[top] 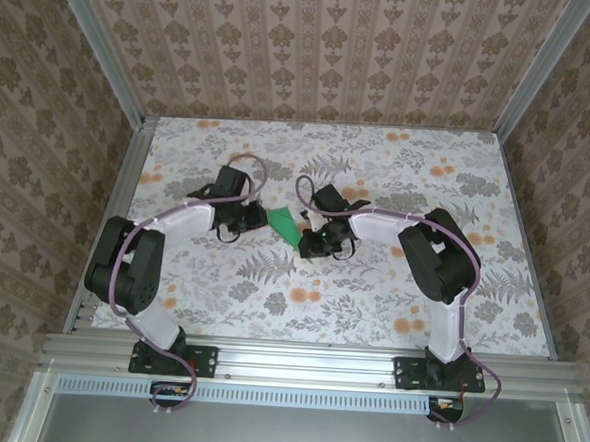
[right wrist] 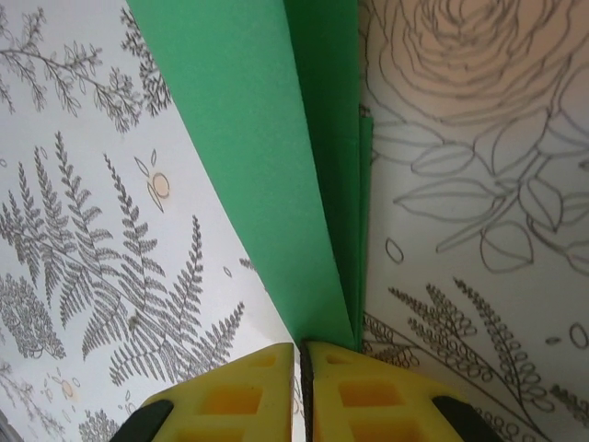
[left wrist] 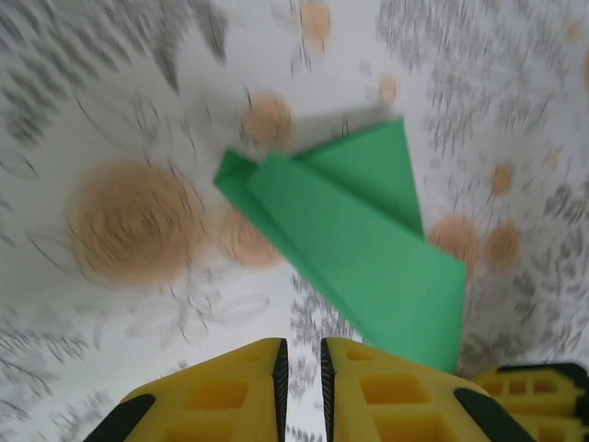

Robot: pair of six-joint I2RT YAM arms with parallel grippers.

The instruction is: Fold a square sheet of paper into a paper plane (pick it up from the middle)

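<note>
Floral tabletop [top: 370, 306]; patterned wallpaper walls [top: 315, 52]

- The paper plane [top: 286, 225] is bright green, matte and unmarked, folded into a long, narrow shape with layered flaps.
- Seen from above, it sits just left of the frame's centre.
- In the left wrist view [left wrist: 368, 239] it runs from centre to lower right, folds overlapping.
- In the right wrist view [right wrist: 267, 157] it narrows toward the bottom centre along a crease.

The table [top: 369, 316] carries a grey-and-orange floral print and is framed by metal rails. Near its middle lies the folded green paper [top: 286, 225], a slim creased wedge, one flap lifted off the surface.
</note>
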